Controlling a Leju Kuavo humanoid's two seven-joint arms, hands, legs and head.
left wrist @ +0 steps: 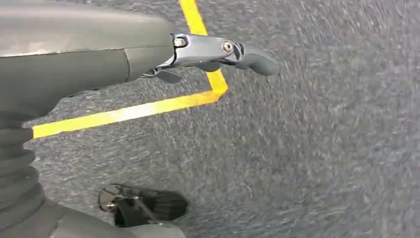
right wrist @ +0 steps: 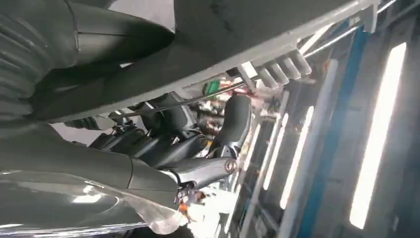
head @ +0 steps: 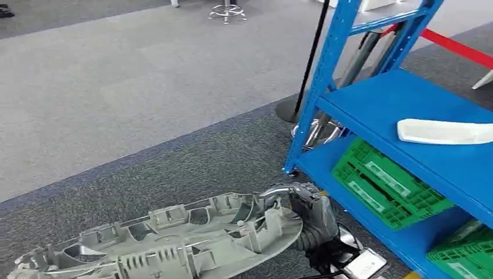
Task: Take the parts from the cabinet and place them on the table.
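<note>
We see the right hand (head: pixel 305 212) clamped on the grey part (head: pixel 168 244) — ribbed, long, cut off at frame edge; left hand (left wrist: pixel 218 52) sharp, fingers apart over carpet (left wrist: pixel 307 148).

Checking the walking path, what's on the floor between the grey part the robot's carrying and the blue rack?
Bare dark carpet separates the grey part from the blue rack, seen in the head view.

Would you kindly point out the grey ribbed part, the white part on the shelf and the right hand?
grey ribbed part (head: pixel 174 244), head view, on its ribbed middle.
white part (head: pixel 445 131), head view, on its middle, lying on the blue shelf (head: pixel 383 99).
right hand (head: pixel 308 212), head view, on its middle, where it holds the part's end.
</note>
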